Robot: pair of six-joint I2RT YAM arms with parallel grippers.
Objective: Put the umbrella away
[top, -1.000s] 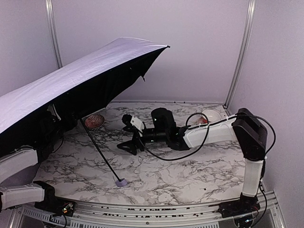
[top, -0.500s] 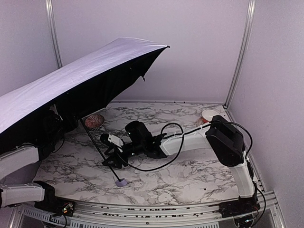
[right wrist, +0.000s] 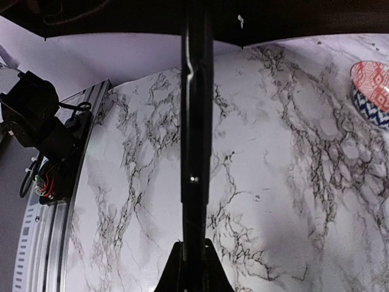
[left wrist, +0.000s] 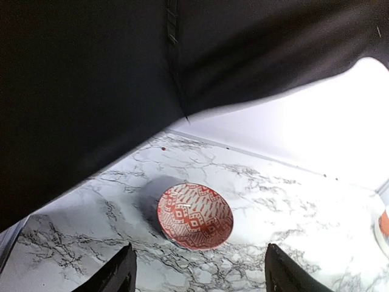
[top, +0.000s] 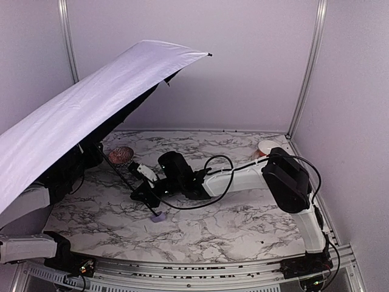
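The umbrella (top: 91, 109) stands open and tilted, its pale lavender canopy covering the left of the top view. Its thin black shaft (top: 121, 173) slants down to the small lavender handle (top: 158, 217), which rests on the marble table (top: 243, 225). My right gripper (top: 142, 194) reaches in from the right and is shut on the shaft just above the handle. In the right wrist view the shaft (right wrist: 196, 121) runs straight up from the closed right gripper (right wrist: 193, 267). My left gripper (left wrist: 199, 264) is open under the black lining (left wrist: 91, 79), holding nothing.
A red patterned bowl (top: 120, 154) sits under the canopy, straight ahead of the left gripper, where it shows as the bowl (left wrist: 194, 216). A second bowl (top: 268, 148) stands at the back right corner. The left arm (top: 24, 204) lies beneath the canopy.
My right arm swept left across the table to the shaft and shut on it. The canopy has tipped up, and the handle has shifted slightly.
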